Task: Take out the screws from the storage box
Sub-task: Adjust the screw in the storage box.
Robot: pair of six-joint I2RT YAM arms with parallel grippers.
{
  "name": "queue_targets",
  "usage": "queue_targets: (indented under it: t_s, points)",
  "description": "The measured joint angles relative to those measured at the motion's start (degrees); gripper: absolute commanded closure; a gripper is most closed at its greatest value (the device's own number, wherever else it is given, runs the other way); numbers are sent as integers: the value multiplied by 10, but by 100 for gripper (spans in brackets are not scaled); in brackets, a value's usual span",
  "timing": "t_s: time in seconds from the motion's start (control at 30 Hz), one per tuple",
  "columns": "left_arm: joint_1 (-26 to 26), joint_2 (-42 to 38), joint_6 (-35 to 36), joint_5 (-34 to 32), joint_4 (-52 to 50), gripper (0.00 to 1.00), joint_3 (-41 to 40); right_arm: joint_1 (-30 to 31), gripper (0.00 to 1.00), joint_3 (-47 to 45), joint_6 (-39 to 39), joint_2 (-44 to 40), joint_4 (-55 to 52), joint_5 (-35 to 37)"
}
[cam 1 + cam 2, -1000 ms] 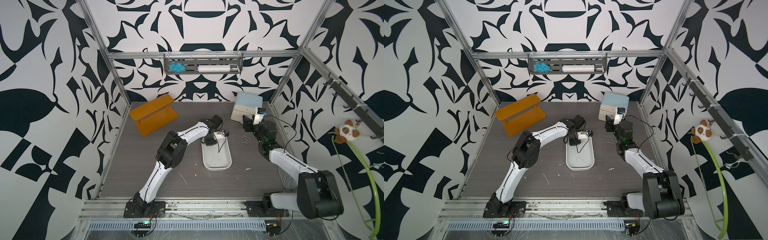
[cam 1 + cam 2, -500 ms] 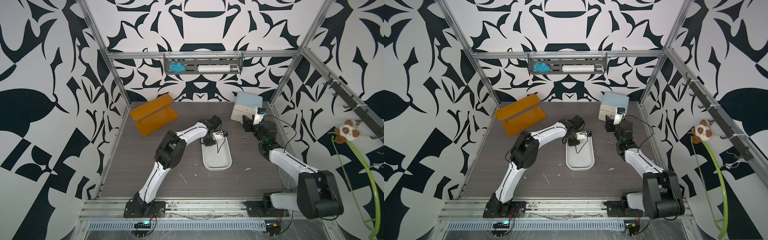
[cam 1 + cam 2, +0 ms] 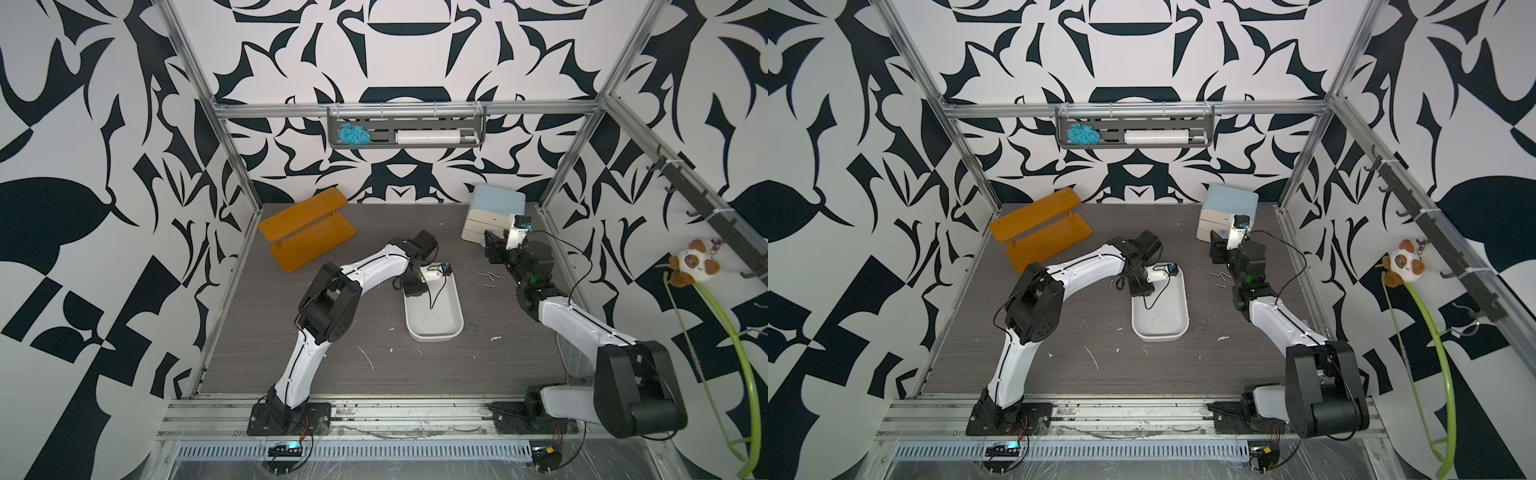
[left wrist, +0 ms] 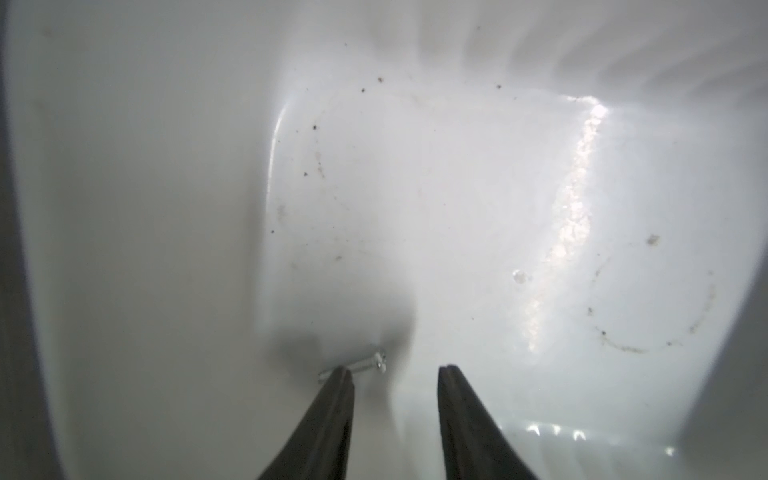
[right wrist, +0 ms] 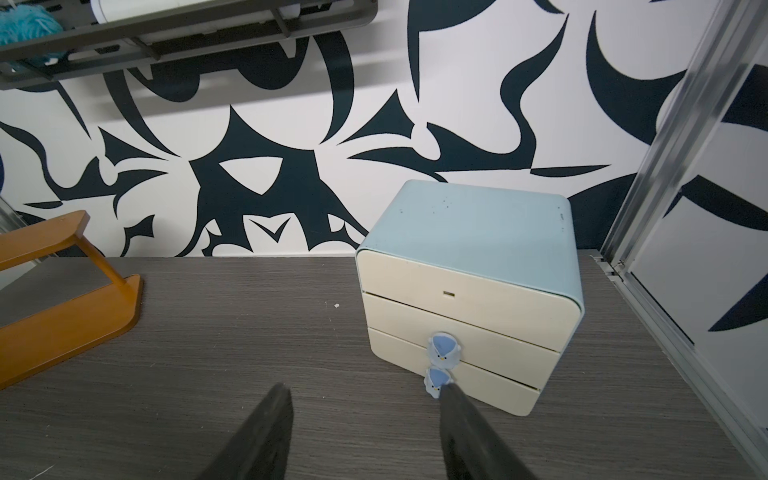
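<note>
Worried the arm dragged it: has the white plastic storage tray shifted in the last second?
No. The shallow white plastic tray keeps its spot and angle against the orange wooden shelf.

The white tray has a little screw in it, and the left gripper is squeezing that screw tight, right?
Not squeezing. The little screw is in the white tray, but the left gripper has its jaws apart, and the screw lies on the tray floor beside one fingertip. The left wrist view shows it.
</note>
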Motion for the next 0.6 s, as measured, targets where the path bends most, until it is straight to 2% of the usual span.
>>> queue_targets:
  t_s: [0.33, 0.6]
  points:
    - [2, 3, 15, -22, 0, 60, -3, 0, 40, 0, 0, 0, 0, -1]
    - [7, 35, 22, -38, -7, 60, 11, 0, 40, 0, 0, 0, 0, -1]
